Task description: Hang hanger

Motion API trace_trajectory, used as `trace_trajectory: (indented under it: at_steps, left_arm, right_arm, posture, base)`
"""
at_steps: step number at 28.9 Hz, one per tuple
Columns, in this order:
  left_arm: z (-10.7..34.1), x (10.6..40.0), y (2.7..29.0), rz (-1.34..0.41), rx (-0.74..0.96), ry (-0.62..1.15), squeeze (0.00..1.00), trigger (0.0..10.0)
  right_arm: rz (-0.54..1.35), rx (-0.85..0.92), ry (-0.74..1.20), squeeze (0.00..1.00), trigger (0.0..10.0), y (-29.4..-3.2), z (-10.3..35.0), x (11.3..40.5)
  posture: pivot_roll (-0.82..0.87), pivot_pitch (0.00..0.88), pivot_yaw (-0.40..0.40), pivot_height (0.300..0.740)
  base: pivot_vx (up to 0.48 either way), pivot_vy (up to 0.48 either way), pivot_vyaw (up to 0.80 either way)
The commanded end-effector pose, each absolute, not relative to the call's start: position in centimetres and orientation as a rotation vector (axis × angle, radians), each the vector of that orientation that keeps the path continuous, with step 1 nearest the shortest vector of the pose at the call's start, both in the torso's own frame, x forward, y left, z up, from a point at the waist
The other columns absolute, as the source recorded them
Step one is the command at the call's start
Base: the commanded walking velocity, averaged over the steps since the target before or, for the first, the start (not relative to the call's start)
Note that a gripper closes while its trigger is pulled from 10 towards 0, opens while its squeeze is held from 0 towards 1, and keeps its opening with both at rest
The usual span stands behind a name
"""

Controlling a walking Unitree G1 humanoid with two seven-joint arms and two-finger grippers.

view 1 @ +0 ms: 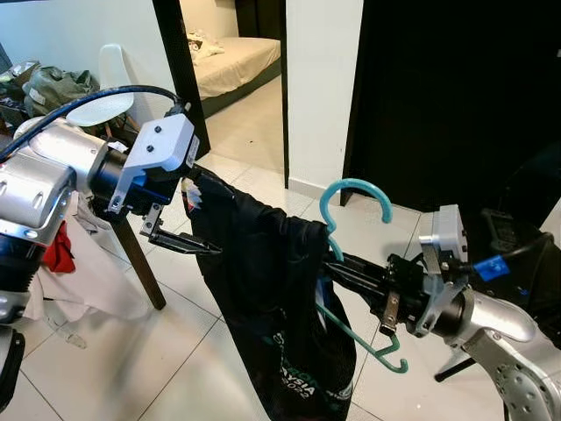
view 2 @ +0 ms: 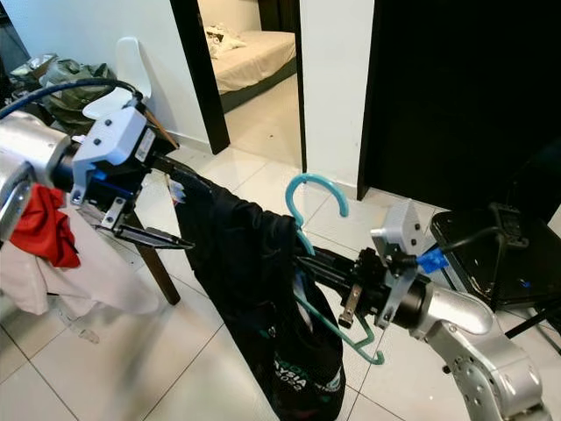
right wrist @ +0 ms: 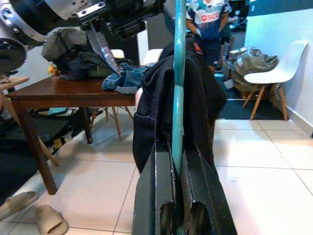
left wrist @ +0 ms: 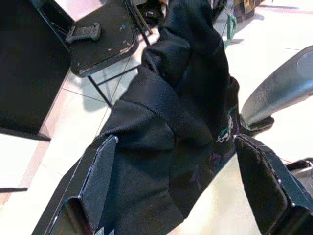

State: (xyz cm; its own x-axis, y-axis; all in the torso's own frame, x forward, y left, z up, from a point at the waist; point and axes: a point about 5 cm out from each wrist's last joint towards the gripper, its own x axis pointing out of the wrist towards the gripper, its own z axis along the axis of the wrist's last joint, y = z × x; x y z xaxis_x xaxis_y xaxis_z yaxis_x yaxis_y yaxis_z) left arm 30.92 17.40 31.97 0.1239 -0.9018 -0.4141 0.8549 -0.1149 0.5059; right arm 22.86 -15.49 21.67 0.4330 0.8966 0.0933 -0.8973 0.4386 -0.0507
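My teal hanger (view 1: 355, 195) carries a black garment (view 1: 272, 298) with teal lettering, its hook pointing up above the tiled floor (view 1: 219, 368). My right gripper (view 1: 337, 267) reaches leftward across me, clamped on the hanger's stem, while my left gripper (view 1: 188, 239), fingers spread, is at the garment's far shoulder, not gripping it

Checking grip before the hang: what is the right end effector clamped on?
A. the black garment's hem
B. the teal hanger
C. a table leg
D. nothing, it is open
B: in the right wrist view the two black fingers are pressed together on the teal hanger, and the eye view shows the right end effector at the hanger below its hook, with the black garment draped over it.
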Motion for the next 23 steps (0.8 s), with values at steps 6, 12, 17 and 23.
trace_trajectory:
  at_steps: [6,12,17,23]
  left_arm:
    - [34.5,29.6,17.2,-1.558,0.695,-0.209,0.00,10.0]
    - [33.6,30.5,17.6,-1.499,0.751,-0.145,0.00,10.0]
    - [31.9,30.7,17.7,-1.532,0.743,-0.053,0.00,10.0]
    - [31.1,30.6,17.9,-1.543,0.736,-0.004,0.00,10.0]
  right_arm:
    - [1.226,-0.001,-0.110,0.00,10.0,-14.3,21.8,21.8]
    - [1.234,-0.001,-0.108,0.00,10.0,-14.4,21.9,21.8]
    - [1.242,-0.002,-0.106,0.00,10.0,-14.4,22.0,21.7]
    - [1.244,-0.005,-0.106,0.00,10.0,-14.3,22.0,21.7]
  posture:
    - [-0.09,0.000,0.079,0.740]
    - [-0.09,0.000,0.078,0.740]
    - [-0.09,0.000,0.075,0.740]
    - [-0.09,0.000,0.076,0.740]
  base:
    - [0.000,0.000,0.00]
    - [0.000,0.000,0.00]
    - [0.000,0.000,0.00]
    - [0.000,0.000,0.00]
